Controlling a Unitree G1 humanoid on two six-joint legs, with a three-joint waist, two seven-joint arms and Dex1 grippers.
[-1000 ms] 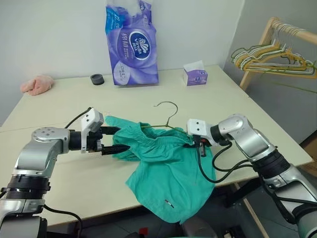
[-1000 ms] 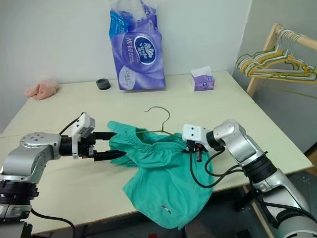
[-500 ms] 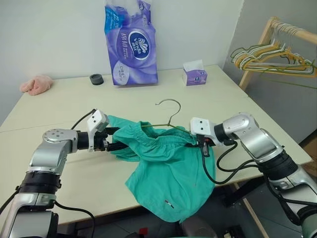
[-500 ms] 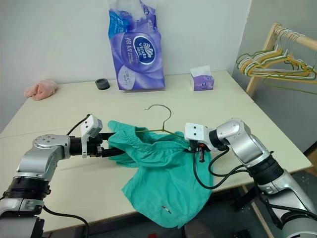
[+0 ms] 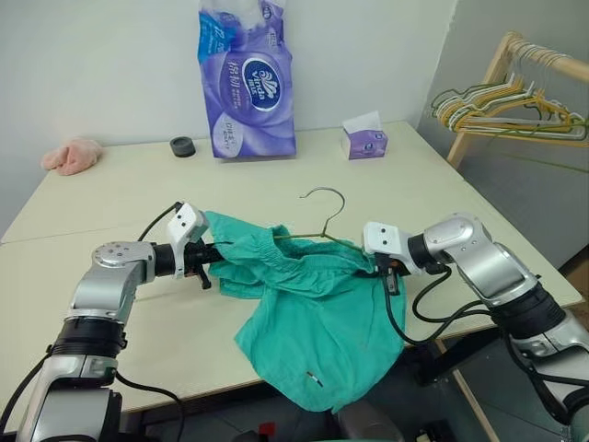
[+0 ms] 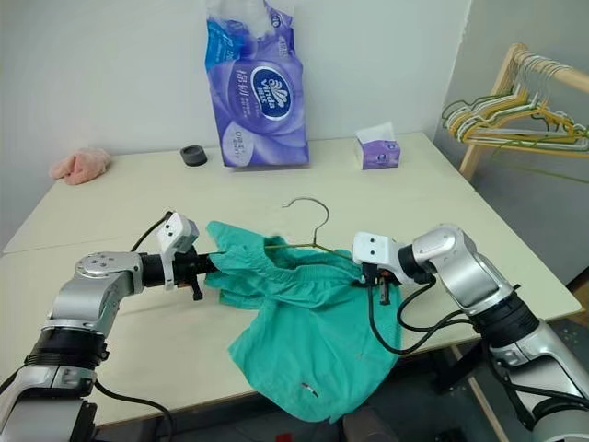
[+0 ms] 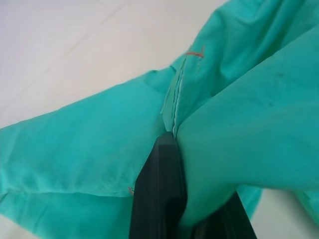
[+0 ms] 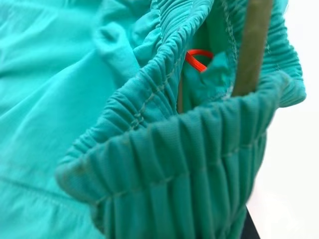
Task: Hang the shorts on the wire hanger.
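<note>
Cream tabletop [image 5: 110, 198] against a pale wall carries the work, with a purple tissue pack [image 5: 247, 81], a small tissue box [image 5: 365, 138] and a pink cloth [image 5: 70, 156] at its far side and a wooden rack of hangers [image 5: 515, 92] off to the right. Near the front edge lie the shorts [image 5: 308, 313], bunched at the waistband and trailing over the edge, with the wire hanger [image 5: 322, 216] partly threaded inside them so that its hook sticks out toward the far side.

The left pincer [image 5: 213, 255] is clamped on the smooth cloth left of the waistband; its wrist view shows fabric nipped between the black fingers [image 7: 159, 194]. The right pincer [image 5: 386, 270] is closed on the right end of the gathered waistband, with the hanger's wire running just behind the elastic.

Judging by this, the step in hand is spreading the waistband over the hanger's shoulders. Next, both arms likely need to draw the elastic outward and settle it evenly without dislodging the wire.
</note>
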